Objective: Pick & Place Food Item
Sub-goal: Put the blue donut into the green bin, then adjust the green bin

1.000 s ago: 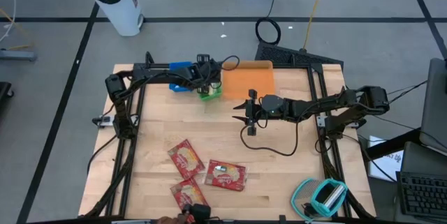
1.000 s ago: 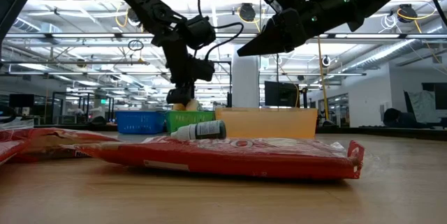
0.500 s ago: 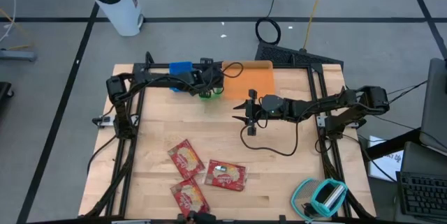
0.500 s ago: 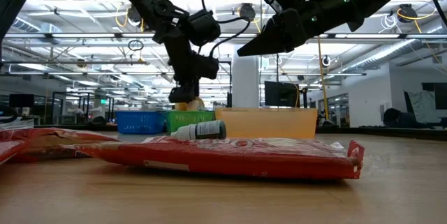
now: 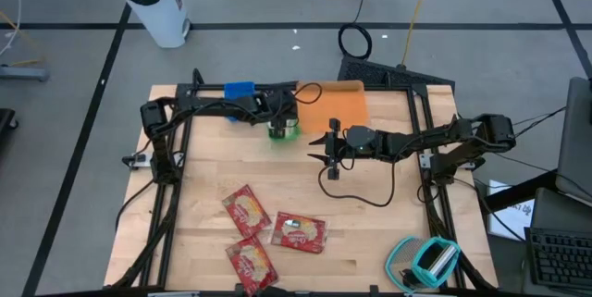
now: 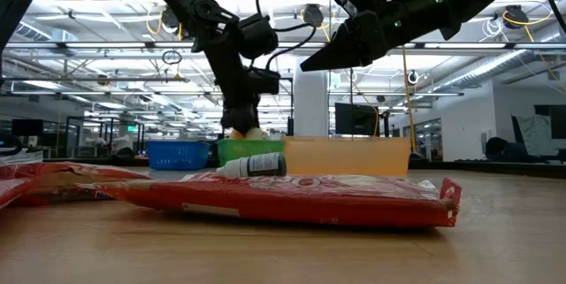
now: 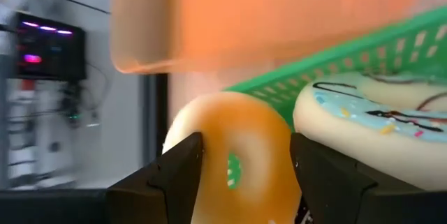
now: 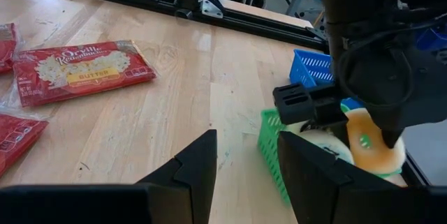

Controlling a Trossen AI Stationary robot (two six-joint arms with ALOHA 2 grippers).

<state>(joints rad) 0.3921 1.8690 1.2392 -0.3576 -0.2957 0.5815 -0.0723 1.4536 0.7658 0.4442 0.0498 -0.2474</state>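
An orange-glazed donut (image 7: 234,147) sits between the fingers of my left gripper (image 5: 280,119), which is shut on it over a green basket (image 5: 283,132) at the table's far middle. A second donut with pale blue icing (image 7: 377,123) lies in that basket. An orange bin (image 5: 335,103) stands just right of the basket, a blue basket (image 5: 239,89) just left. My right gripper (image 5: 322,145) hovers open and holds nothing, right of the green basket, pointing at it. My left gripper pinches the orange donut by two opposite sides of its outer edge (image 7: 283,147), one finger (image 7: 171,175) on each side. The fingers slant down from the table's left. The donut (image 8: 374,147) stands on edge at the basket's rim; whether it touches the basket, I cannot tell.
Three red popcorn bags (image 5: 245,209) (image 5: 298,232) (image 5: 252,262) lie on the near half of the table. In the low view a small bottle (image 6: 252,166) shows above one bag. A teal object (image 5: 427,260) sits at the near right corner. Bare wood lies between bags and baskets.
My left gripper has swung a little toward the table's right edge and the orange bin, rolling its wrist, with the donut still between its fingers. The green basket has slid slightly right with it, up against the orange bin.
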